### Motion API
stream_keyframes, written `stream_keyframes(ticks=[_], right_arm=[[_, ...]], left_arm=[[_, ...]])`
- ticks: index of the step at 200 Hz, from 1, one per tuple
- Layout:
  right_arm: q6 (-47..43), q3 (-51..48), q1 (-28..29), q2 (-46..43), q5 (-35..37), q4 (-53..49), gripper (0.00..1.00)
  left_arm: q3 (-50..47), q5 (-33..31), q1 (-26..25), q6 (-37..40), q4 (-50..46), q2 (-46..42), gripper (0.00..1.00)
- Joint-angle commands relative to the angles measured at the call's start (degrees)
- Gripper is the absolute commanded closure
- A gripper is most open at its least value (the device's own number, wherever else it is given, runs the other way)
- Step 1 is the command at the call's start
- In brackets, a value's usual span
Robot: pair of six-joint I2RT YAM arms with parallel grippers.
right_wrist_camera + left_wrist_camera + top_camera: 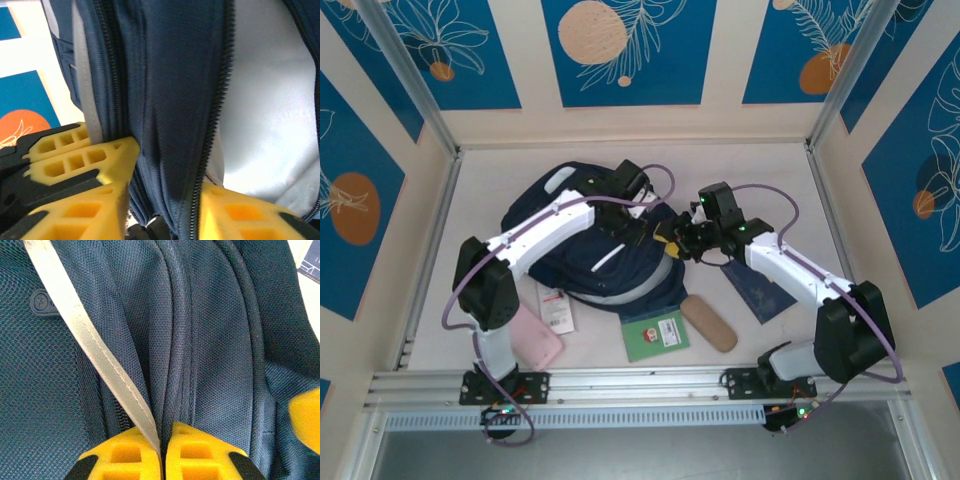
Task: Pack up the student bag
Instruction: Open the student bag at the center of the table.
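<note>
Top view: we note the student bag (620,285) in the middle of the table (490,200). A green booklet (657,335) lies beside it, its label too small to read.

Left wrist: left gripper (161,452) closed tight on the bag's pale strip (85,335). Round badge (44,303), lettering unreadable.

Right wrist: right gripper (165,210) straddles a fold by the zip (212,125). It does not grip yet.

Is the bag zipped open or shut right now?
Open: on the bag, the zipper teeth stand apart, showing pale lining.
</note>
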Motion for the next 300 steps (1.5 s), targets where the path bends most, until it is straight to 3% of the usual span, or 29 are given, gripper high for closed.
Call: stream_keyframes(ticks=[1,29,73,109,148,182,198,238,257,274,300], right_arm=[[-0.48,-0.82,0.26,0.31,-1.57,1.2,0.72],[-1.88,-1.62,0.22,0.1,-1.14,1.06,1.0],[-3.93,-6.27,-0.93,-0.34,-0.39,2.33,1.0],[-4.21,-8.6,-2.93,0.27,-0.66,5.71,1.0],[-3.42,-5.4,-2.9,3.9,-2.22,9.2,0.96],[1.02,-2.62,-1.76,8.69,-6.22,17.27,1.0],[4.26,-2.38,-0.99,10.6,-7.94,23.59,1.0],[11.13,-3.04,0.56,12.4,-9.23,36.97,1.0],[12.9,-3.98,1.06,12.4,-8.96,41.01,1.0],[13.58,-4.3,1.35,12.49,-8.76,42.35,1.0],[14.17,-4.31,1.62,12.91,-8.85,43.02,1.0]], left_arm=[[2.92,2.06,1.23,0.46,1.0,-3.46,1.0],[2.45,3.79,3.13,-0.54,1.41,-4.56,1.0],[1.29,10.75,7.51,-2.66,3.04,-6.62,1.0],[2.55,17.03,8.27,-0.29,2.01,-6.76,1.0],[2.75,22.7,8.24,0.26,1.73,-6.49,1.0],[2.06,25.77,8.27,0.34,1.32,-5.63,1.0],[1.96,26.08,8.19,-0.15,0.99,-5.03,0.92],[2.39,20.33,8.14,-1.37,-1.01,-5.1,0.48],[2.92,16.03,8.15,-1.67,-2.0,-6.3,0.35],[3.1,13.13,7.91,-1.67,-2.32,-7.86,0.29],[3.54,11.17,6.45,-0.78,-3.4,-8.87,0.29]])
